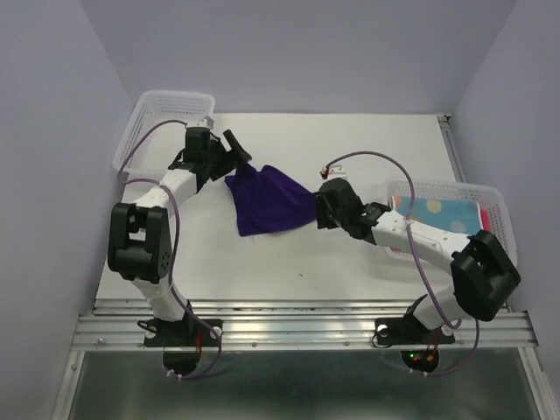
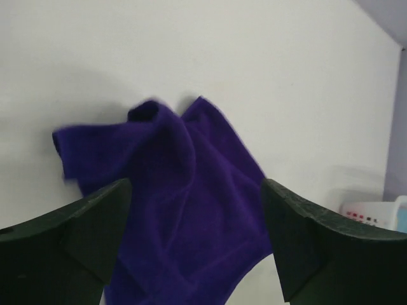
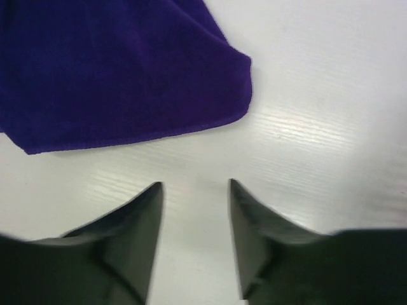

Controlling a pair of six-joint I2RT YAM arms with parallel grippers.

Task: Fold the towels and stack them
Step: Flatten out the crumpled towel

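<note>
The purple towel (image 1: 267, 203) lies rumpled at the middle of the table (image 1: 367, 140), spread unevenly, with one corner pointing toward 7 o'clock. It is not folded flat; in the left wrist view a raised fold runs across its far part.

The left gripper (image 1: 238, 150) sits at the towel's 11 o'clock, right at its upper corner. Its jaws stand wide apart. In the left wrist view the two dark fingers (image 2: 76, 241) frame the towel, which lies beyond and below them. Nothing is pinched between them, though the 9 o'clock finger overlaps the cloth's edge in that view, and I cannot tell whether it touches.

The right gripper (image 1: 322, 206) is at the towel's 3 o'clock, low over the table. Its jaws are a little apart with only bare table between them. In the right wrist view the towel's rounded corner lies just beyond the fingertips (image 3: 156, 190), toward 1 o'clock, clear of them.

A white basket (image 1: 162, 109) stands at the table's 10 o'clock corner. A second basket (image 1: 494, 197) stands at the 3 o'clock edge and holds a blue dotted towel (image 1: 437, 213), with a pink-red strip (image 1: 486, 217) at that towel's 3 o'clock side.
</note>
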